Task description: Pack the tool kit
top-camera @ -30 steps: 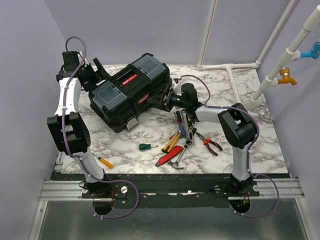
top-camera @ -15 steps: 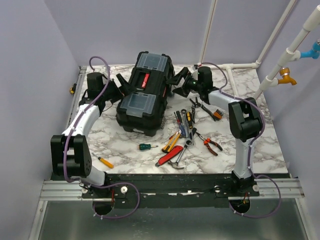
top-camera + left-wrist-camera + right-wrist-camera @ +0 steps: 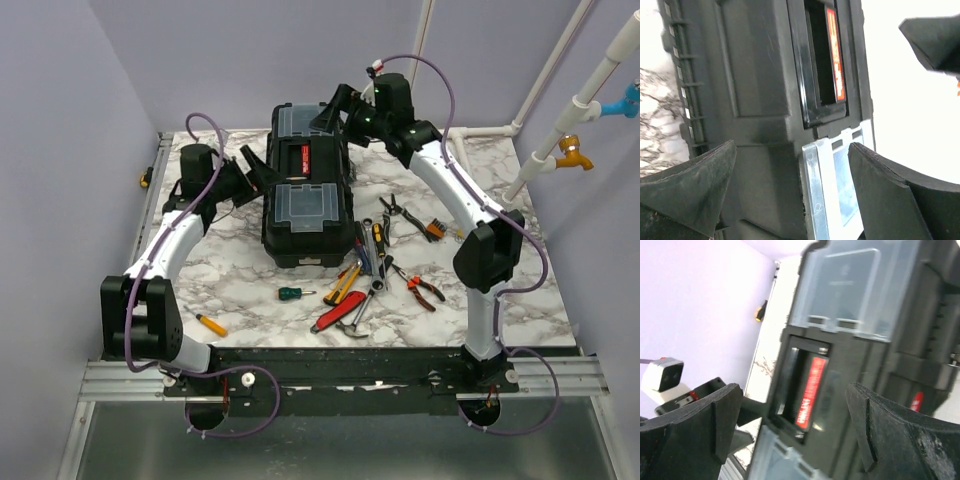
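Left tool (image 3: 260,170), spread and pinching nothing, sits close to the left side of the closed toolbox (image 3: 308,192) at the far middle of the surface (image 3: 250,285), while the right tool (image 3: 340,108), also spread, hovers over its far right corner, apparently so the pair can steer it between them. Since a second ago the toolbox has swung from lying slantwise at the far left to running near to far, beside the loose hand tools (image 3: 375,265) at its near right

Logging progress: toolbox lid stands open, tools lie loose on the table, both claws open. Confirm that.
Not open: the top view shows the toolbox lid shut. Tools lie loose on the table, and the left claw and right claw are open.
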Controlling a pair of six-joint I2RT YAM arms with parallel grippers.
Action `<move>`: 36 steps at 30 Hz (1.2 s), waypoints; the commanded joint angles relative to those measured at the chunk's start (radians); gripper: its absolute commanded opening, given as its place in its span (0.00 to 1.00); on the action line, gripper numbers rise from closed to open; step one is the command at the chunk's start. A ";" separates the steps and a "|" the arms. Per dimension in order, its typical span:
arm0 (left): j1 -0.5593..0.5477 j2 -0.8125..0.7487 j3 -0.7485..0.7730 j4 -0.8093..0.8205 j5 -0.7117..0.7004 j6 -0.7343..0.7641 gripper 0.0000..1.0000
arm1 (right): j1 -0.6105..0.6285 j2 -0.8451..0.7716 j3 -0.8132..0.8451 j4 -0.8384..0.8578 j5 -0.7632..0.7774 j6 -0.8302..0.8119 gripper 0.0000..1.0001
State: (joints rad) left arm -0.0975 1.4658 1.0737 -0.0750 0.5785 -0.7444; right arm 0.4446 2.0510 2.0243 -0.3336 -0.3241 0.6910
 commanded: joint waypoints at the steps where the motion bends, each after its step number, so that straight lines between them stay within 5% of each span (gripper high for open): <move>1: 0.088 -0.045 0.019 0.160 0.084 -0.114 0.96 | 0.091 0.026 0.191 -0.296 0.261 -0.072 0.95; 6: 0.125 0.050 0.124 0.162 0.049 -0.145 0.95 | 0.150 0.069 0.235 -0.286 0.291 -0.019 0.94; 12: 0.142 0.246 0.209 0.299 0.045 -0.237 0.94 | 0.224 0.105 0.201 -0.190 0.341 0.048 0.93; 19: 0.101 0.444 0.215 0.535 0.151 -0.359 0.89 | 0.252 0.239 0.352 -0.233 0.380 0.048 0.90; 36: -0.112 0.312 -0.160 0.887 -0.024 -0.460 0.18 | 0.253 0.286 0.417 -0.458 0.494 -0.062 0.93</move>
State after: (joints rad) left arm -0.1108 1.8187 1.0199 0.7994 0.5011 -1.1908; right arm 0.6971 2.3100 2.4359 -0.6510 0.1207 0.6613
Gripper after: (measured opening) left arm 0.275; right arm 0.927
